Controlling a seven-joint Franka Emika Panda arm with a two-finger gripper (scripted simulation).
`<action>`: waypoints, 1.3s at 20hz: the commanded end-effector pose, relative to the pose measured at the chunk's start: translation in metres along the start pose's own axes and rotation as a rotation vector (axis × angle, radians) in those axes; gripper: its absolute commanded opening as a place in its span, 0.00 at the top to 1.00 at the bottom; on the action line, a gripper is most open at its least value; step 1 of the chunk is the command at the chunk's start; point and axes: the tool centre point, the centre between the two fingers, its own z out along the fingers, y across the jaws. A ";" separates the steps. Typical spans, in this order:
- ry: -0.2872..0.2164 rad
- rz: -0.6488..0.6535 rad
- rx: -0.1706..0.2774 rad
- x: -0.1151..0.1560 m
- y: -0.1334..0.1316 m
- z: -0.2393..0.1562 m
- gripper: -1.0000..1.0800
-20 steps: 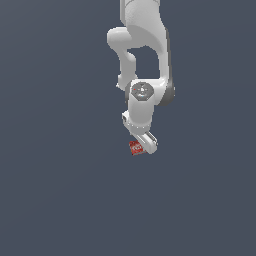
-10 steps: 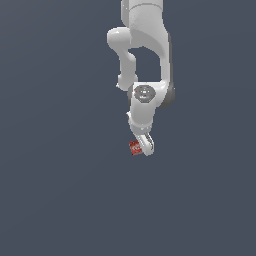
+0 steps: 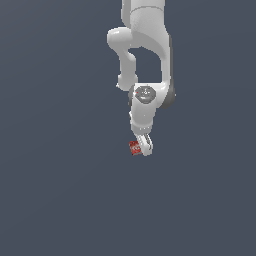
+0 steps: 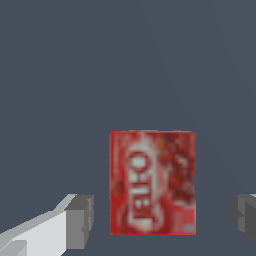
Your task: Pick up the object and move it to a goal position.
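Wrist view: red box (image 4: 152,182) lies flat between the two grey fingertips (image 4: 80,221), a clear gap on each side, so the gripper (image 4: 162,217) is spread wide, holding nothing. Exterior view puts the box (image 3: 134,147) just left of the gripper (image 3: 145,146). Risk: the box sits nearer one finger, so closing could nudge or twist it.

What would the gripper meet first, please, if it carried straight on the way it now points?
Probably the red box: in the wrist view it lies between the open fingers of the gripper, untouched. Depth is unclear.
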 end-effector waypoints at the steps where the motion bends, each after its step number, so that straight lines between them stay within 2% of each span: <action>1: 0.001 0.007 0.000 0.000 0.000 0.000 0.04; 6: 0.000 0.003 0.000 0.000 0.000 0.005 0.04; 15: 0.000 0.007 0.000 0.000 0.001 0.044 0.04; 20: 0.000 0.007 0.000 0.000 0.000 0.051 0.04; 21: 0.000 0.007 0.000 0.000 0.000 0.051 1.00; 26: 0.000 0.007 0.000 0.000 0.000 0.051 1.00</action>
